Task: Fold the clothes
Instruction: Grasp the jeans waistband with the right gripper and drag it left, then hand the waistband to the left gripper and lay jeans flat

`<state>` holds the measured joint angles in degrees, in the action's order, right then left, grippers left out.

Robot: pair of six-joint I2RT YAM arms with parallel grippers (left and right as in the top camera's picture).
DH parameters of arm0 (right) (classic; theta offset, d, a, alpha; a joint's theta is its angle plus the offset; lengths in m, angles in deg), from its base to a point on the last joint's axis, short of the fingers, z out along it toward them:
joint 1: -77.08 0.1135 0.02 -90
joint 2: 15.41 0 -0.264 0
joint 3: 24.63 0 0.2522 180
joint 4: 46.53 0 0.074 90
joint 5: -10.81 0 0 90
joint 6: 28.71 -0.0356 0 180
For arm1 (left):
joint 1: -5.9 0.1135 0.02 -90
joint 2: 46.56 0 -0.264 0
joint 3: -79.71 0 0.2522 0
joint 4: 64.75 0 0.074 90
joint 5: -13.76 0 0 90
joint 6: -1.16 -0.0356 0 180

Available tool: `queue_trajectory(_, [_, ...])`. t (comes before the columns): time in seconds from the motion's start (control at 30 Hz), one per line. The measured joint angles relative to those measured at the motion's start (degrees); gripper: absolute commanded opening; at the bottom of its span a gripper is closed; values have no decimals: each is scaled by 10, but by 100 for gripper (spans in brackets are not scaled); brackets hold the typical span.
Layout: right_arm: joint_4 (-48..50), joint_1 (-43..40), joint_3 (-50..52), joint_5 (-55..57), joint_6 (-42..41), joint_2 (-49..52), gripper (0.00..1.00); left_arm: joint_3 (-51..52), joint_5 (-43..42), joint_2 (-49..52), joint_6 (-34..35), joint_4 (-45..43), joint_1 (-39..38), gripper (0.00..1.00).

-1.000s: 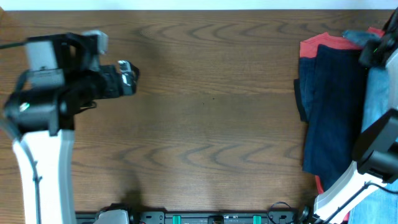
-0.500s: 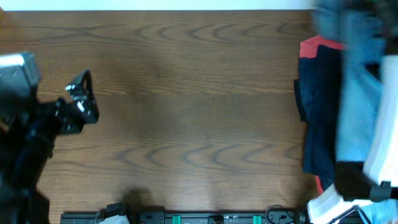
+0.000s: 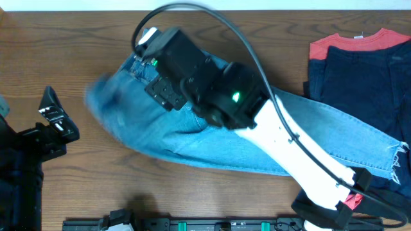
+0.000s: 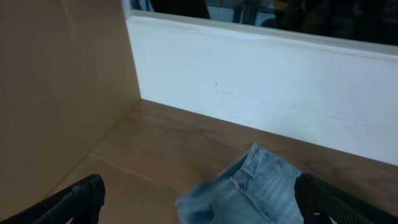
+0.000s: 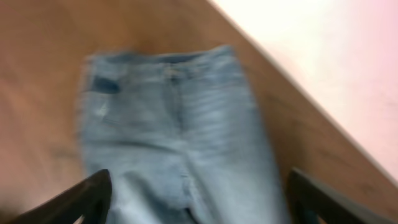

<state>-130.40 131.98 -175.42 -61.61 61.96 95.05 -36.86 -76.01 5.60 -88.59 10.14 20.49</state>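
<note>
Dark wood-grain table (image 3: 77, 45) runs the whole width, with a white wall behind it. At one end sits a stack, a dark blue garment (image 3: 353, 96) lying on a red shirt (image 3: 359, 43).

The right gripper (image 5: 199, 180) hangs over the waistband of the jeans (image 3: 321, 135), well apart from the stack. Its fingers stand wide apart with nothing between them, and it does not touch the denim. The left gripper (image 3: 61, 115) is farther from the stack again, out past the waistband and clear of the cloth. Its fingers are spread just as wide and hold nothing.

The jeans stretch slantwise over the table, their waist end still settling. Their frayed hems reach the stack and overlap the dark blue garment's near edge, while the waistband lies at the far end from it.

A second ago the middle of the table was bare wood and the light denim was over on the stack, with the right arm there. Now the jeans stretch out from the stack and the right arm reaches along them. The left gripper has drawn back, away from the stack.

A dark patch (image 5: 102, 84) by the waistband is too blurred to read.
</note>
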Motion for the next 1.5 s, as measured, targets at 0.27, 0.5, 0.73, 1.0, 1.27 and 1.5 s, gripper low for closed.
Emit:
queue_trajectory(0.27, [-19,-89,0,81,-72,-74,90,-6,-60,82,0,21,0,98])
queue_trajectory(0.5, [-55,-268,-4,-45,-142,-157,86,-6,-165,276,-31,43,-14,71])
queue_trajectory(0.73, [-132,-398,-9,-201,-166,-158,82,-4,-195,499,-71,-26,-75,34])
queue_trajectory(1.0, [-189,-451,-9,-242,-171,-126,68,-4,-178,680,-87,-114,-112,6])
queue_trajectory(1.27, [-237,-458,-8,-241,-179,-75,51,-6,-153,798,-38,-155,-93,6])
queue_trajectory(1.5, [-238,-458,-8,-240,-180,-19,53,-22,-143,811,68,-110,-52,6])
